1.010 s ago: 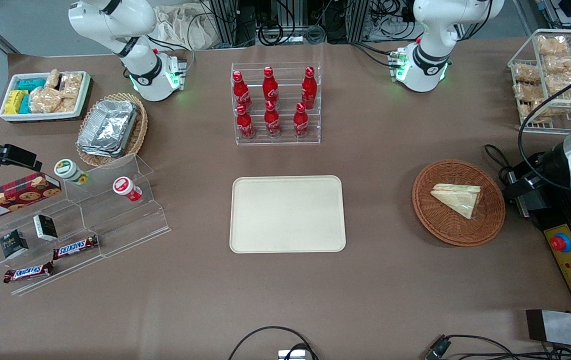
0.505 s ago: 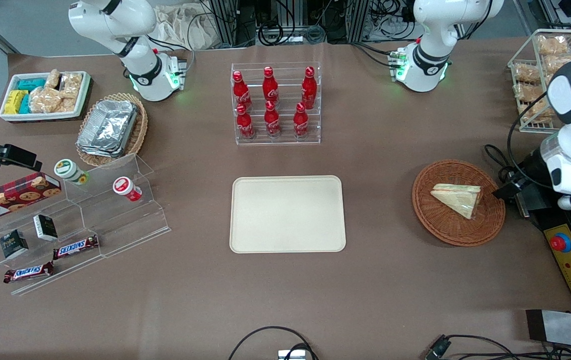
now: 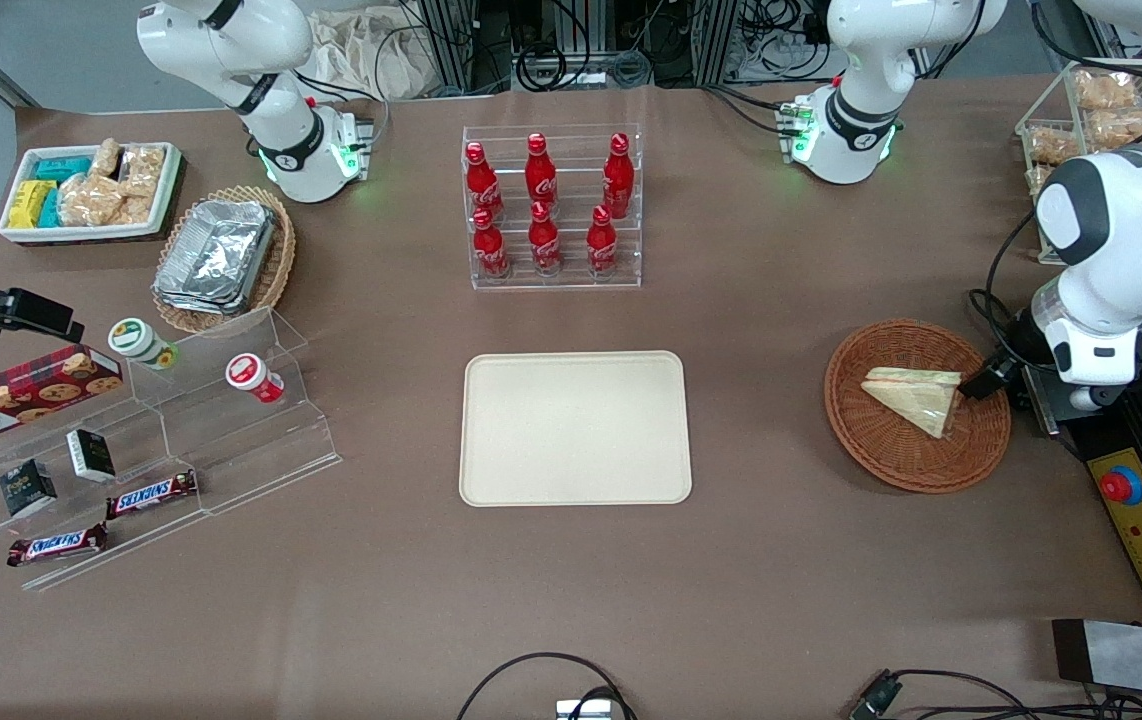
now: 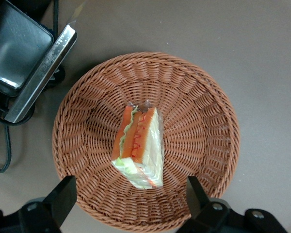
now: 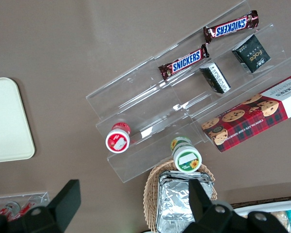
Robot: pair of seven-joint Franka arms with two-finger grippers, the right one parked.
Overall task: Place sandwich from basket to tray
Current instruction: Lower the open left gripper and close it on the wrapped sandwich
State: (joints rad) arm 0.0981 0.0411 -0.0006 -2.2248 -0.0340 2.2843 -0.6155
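My gripper (image 4: 128, 204) hangs open above the basket (image 4: 203, 102), so I should straddle the sandwich (image 4: 138, 148) squarely.

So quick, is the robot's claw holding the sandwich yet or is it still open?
Gripper: open, holding nothing, jaws spread wide above the basket, with the sandwich lying in it untouched.

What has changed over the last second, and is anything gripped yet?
The left arm has swung in from the table's edge toward the round reddish-brown wicker basket; its gripper now hangs above the basket, fingers open and still well above the clear-wrapped triangular sandwich. Nothing is gripped. The sandwich has stayed in the basket, and the cream rectangular tray is unchanged.
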